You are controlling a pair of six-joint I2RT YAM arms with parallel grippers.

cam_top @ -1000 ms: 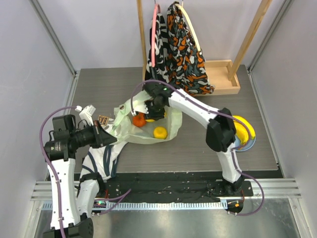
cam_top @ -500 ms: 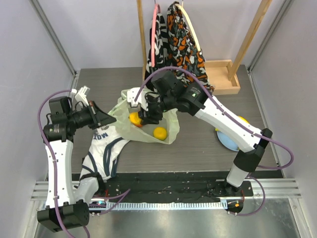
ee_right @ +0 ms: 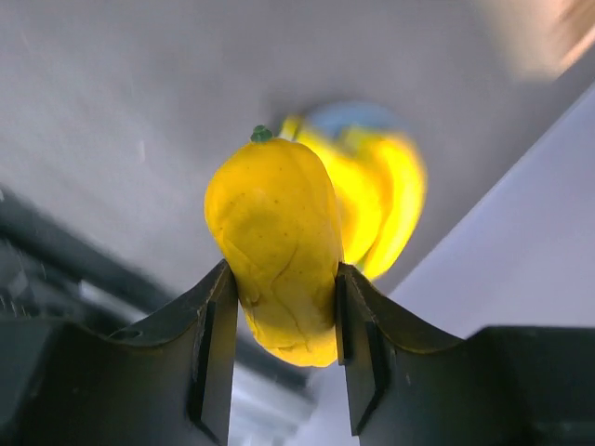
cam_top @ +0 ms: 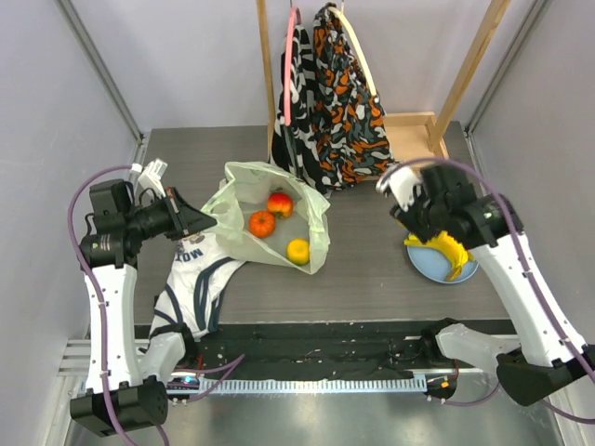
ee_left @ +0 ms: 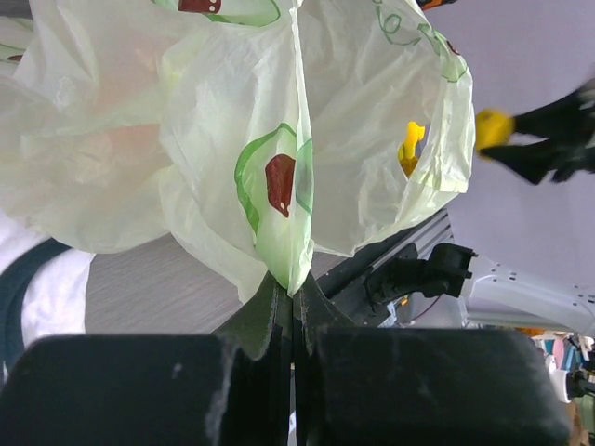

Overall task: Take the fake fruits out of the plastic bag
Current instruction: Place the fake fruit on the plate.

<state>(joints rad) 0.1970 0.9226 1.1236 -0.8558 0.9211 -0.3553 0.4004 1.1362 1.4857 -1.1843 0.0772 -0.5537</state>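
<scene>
Right hand is clamped on a yellow fruit with a small green stem tip, one finger pressed to each side. It hangs above the blue plate at the right of the top view, where the banana already lies. I judge the plate to be the drop spot, with this fruit carried there for release.

The plastic bag sits left of centre on the counter with its mouth gaping upward. Three fruits lie inside: a red one, an orange-red one and a round yellow one. Left hand, its fingers together, pinches a fold of the bag's edge and holds it raised, probably so that the mouth stands wide and the thin film cannot slide.

In the top view the right wrist hides its own fingers and the held fruit. In the right wrist view the plate and banana are blurred. Crinkled film fills most of the left wrist view, so I cannot tell whether smaller pieces lie under the bag's folds. A white garment at lower left is partly covered by the bag.
</scene>
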